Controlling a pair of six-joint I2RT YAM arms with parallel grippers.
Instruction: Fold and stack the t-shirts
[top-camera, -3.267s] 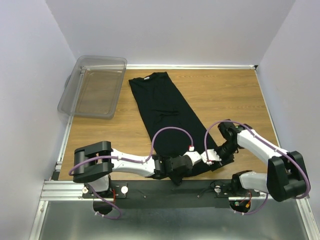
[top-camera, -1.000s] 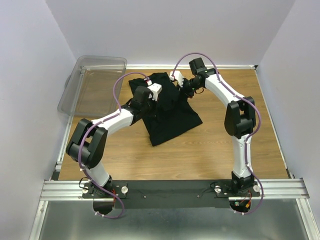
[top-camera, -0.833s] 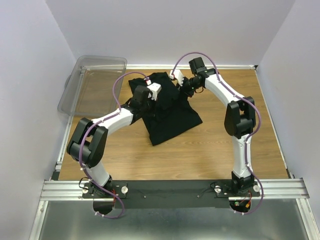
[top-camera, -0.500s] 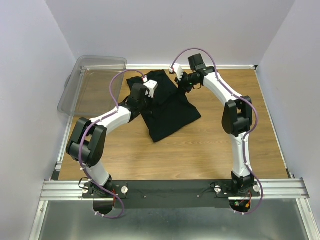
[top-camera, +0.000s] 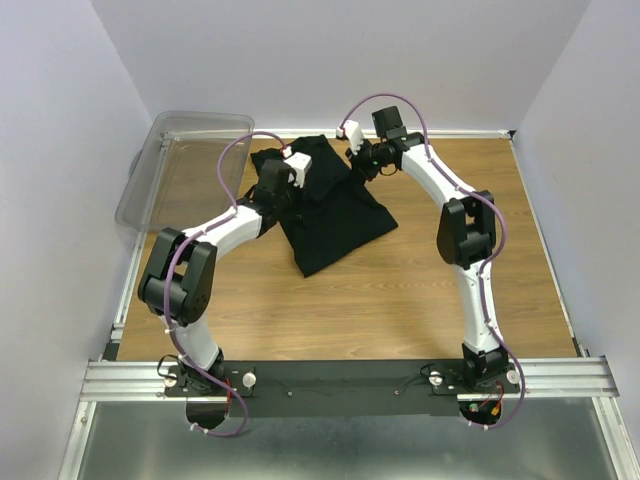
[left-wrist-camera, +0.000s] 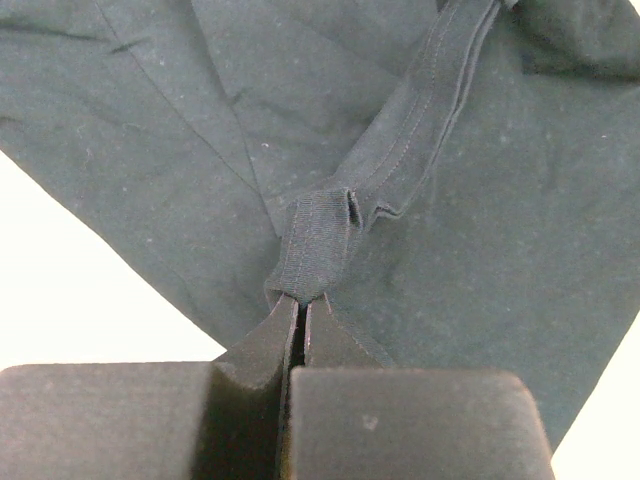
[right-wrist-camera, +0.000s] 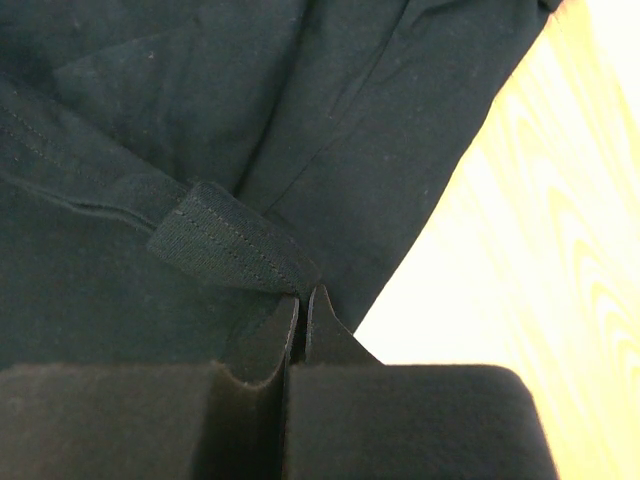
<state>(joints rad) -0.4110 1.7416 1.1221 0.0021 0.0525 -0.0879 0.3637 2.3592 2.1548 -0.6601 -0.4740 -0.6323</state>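
**A:** What is nearest?

**B:** The metal rail (top-camera: 350, 375) with both arm bases on it. Beyond that, a broad band of bare wooden table (top-camera: 400, 300) runs up to the cloth.

**A:** And the cloth?

**B:** One black t-shirt (top-camera: 335, 225), doubled over on itself, lies in the far middle of the table. Its near corner points toward the rail and its far end is close to the back edge.

**A:** How are the arms placed?

**B:** Both reach far out over the shirt's far half. The left pincer (left-wrist-camera: 303, 300) is squeezed tight on a bunched fold of the stitched hem (left-wrist-camera: 320, 240), with no gap between its tips. The right pincer (right-wrist-camera: 303, 295) is clamped just as tightly on a flap of hem (right-wrist-camera: 230, 245), close to the shirt's right edge, with wood showing beside it.

**A:** What room is there at the sides?

**B:** To the right, bare wood runs to the table's edge. To the left, a clear plastic bin (top-camera: 140, 190) sits at the far corner just beside the shirt, hanging past the table's left edge.

**A:** And the room itself?

**B:** Plain pale walls (top-camera: 350, 60) stand close on the left, back and right.
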